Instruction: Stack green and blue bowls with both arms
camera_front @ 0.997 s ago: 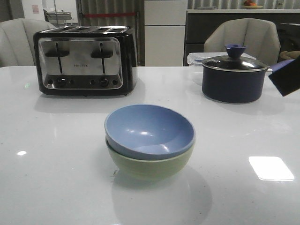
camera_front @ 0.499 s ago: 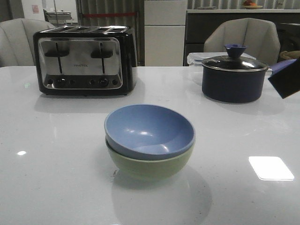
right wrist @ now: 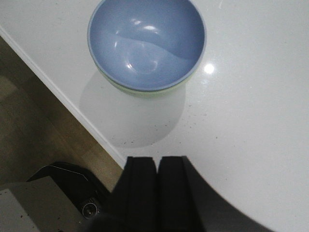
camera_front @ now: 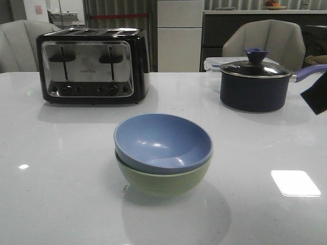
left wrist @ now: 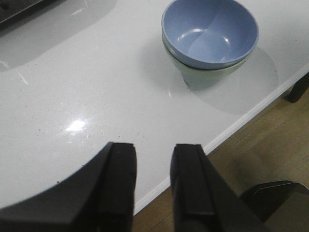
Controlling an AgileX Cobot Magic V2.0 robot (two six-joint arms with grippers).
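Observation:
The dusty blue bowl (camera_front: 162, 140) sits nested inside the pale green bowl (camera_front: 163, 182) at the middle of the white table (camera_front: 61, 168). Both show in the left wrist view, blue (left wrist: 210, 31) over green (left wrist: 212, 76), and in the right wrist view, blue (right wrist: 147, 41) over green (right wrist: 145, 92). My left gripper (left wrist: 153, 151) is open and empty, held above the table's front edge, well apart from the bowls. My right gripper (right wrist: 158, 162) is shut and empty, above the table edge near the bowls. In the front view only a black piece of the right arm (camera_front: 317, 94) shows at the right edge.
A black and chrome toaster (camera_front: 92, 65) stands at the back left. A dark blue lidded saucepan (camera_front: 254, 84) stands at the back right with a clear container (camera_front: 212, 65) behind it. Two chairs stand behind the table. Wooden floor (left wrist: 270, 145) lies beyond the front edge.
The black piece of the right arm at the right edge of the front view has drawn back to the right and lower, uncovering the saucepan handle. The bowls have not moved.

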